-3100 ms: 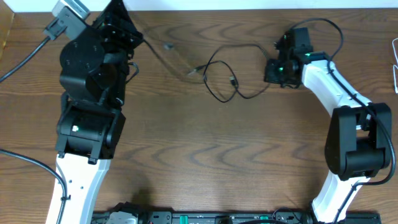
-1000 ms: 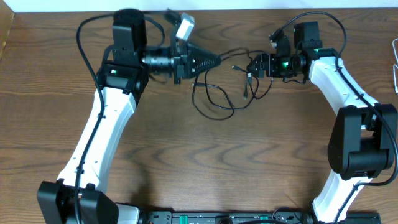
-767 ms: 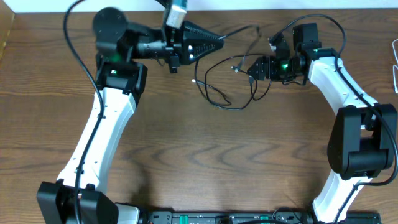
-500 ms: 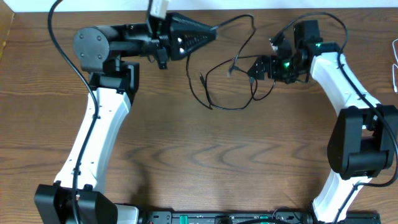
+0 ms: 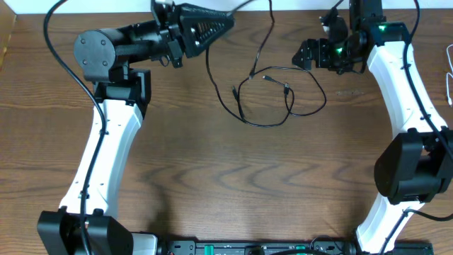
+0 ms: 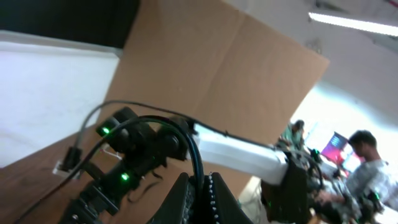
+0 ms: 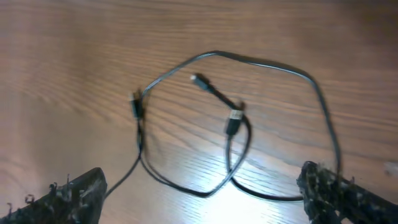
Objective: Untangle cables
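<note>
**At the far edge, one strand goes up as the other tool lets go**

Over the last second the left tool (image 5: pixel 228 18) has moved closer to the far edge of the surface (image 5: pixel 212 177). Its fingers are pinched fully together on a strand of the black cable (image 7: pixel 214 54). The left wrist view shows that strand arching out from between the closed fingers. From the pinch the cable hangs down to the wood, where the rest lies as an open loop between the two arms.

The right tool (image 5: pixel 309 55) has spread its fingers wide and drawn back toward the far right corner. It now holds nothing. In its wrist view the fingers stand far apart, with the loop lying free on the wood beyond them and touching neither.

The bundle already lay in an open loop between the two tools a second ago, and it has changed only a little since. One small plug end (image 7: pixel 232 121) lies inside the loop. I judge the lift is drawing slack out and pulling crossings apart, though at least one crossing seems to remain near the plug ends. The right tool would likely need a fresh hold before the cable can be drawn straight.
</note>
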